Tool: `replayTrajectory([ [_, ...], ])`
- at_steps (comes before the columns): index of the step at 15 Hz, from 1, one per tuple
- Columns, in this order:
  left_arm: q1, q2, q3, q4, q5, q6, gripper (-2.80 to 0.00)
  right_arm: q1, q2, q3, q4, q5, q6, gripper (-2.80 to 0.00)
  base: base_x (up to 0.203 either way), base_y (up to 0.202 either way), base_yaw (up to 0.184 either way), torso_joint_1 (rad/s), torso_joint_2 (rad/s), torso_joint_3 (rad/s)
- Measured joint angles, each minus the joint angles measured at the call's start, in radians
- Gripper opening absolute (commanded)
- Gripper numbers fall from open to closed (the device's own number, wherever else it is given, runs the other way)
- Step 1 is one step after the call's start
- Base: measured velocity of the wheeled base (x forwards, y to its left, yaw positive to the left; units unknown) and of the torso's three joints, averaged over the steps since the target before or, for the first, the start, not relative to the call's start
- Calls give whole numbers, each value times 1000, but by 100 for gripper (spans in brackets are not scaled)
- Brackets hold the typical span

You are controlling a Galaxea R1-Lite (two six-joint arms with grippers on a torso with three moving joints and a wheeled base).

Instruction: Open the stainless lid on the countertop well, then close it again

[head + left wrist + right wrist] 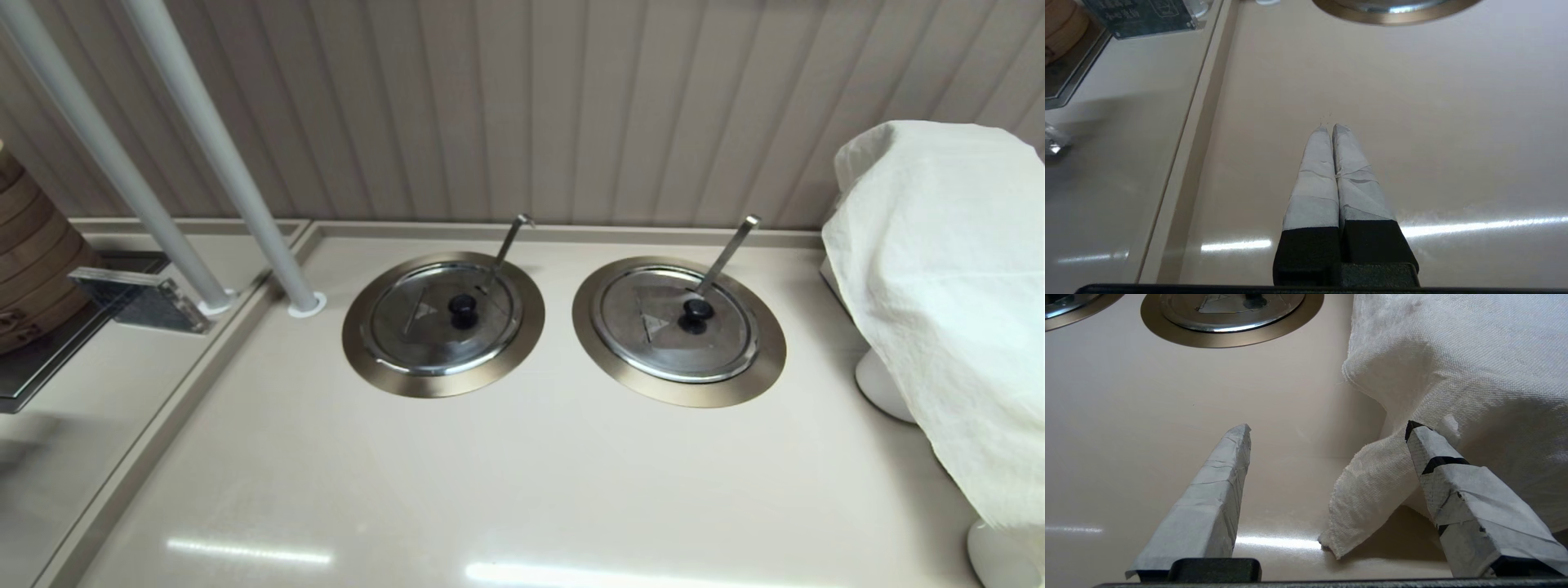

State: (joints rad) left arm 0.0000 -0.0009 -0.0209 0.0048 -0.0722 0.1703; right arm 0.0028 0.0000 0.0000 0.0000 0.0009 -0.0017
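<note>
The stainless lid (433, 322) lies shut and flat on the left countertop well (384, 376), black knob (463, 310) up, with the thin hook-tipped ladle rod (508, 245) rising through its notch. Neither gripper shows in the head view. In the left wrist view my left gripper (1331, 127) is shut on nothing, low over bare counter, and that well's flange (1396, 18) sits well ahead of it. The right wrist view shows my right gripper (1329, 428) open and empty, one finger beside a hanging white cloth (1453, 355).
The twin well (604, 359) with its lid (653, 339) and flat ladle handle (727, 249) lies to the right. A cloth-covered appliance (947, 286) stands at the right edge. Two grey posts (245, 204), a small sign (139, 298) and wooden steamers (24, 253) are at the left.
</note>
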Motion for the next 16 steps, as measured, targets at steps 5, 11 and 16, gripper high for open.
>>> replayTrajectory([
  [5,0,-1,20,-1,23,-41,-280,0,0,0,0,0,0,0,0,0,0,0,0,0],
  [11,0,-1,21,-4,74,-171,-280,0,0,0,0,0,-7,0,0,0,0,0,0,0],
  [16,0,-1,21,-4,73,-172,-280,0,0,0,0,1,-3,0,0,0,0,0,0,0],
])
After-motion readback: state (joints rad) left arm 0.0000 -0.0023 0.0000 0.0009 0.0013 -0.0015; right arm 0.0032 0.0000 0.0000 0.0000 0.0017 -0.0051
